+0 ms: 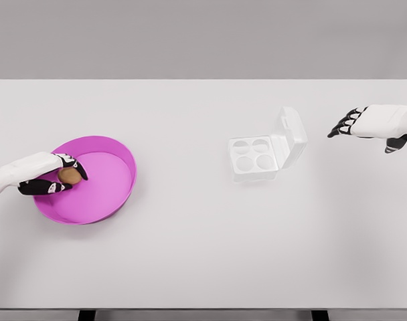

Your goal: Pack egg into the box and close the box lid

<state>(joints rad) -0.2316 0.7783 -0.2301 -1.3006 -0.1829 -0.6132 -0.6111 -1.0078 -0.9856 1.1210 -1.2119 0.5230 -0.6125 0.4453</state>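
A brown egg [69,175] lies in the magenta bowl [113,180] at the table's left. My left hand [58,176] reaches into the bowl and its black fingers curl around the egg, one above and one below it. The white egg box [257,157] sits right of centre with four empty cups showing and its lid [292,134] standing open toward the right. My right hand [347,124] hovers to the right of the box, fingers spread and holding nothing.
The white table [203,254] stretches wide between bowl and box. Its front edge runs near the bottom of the view.
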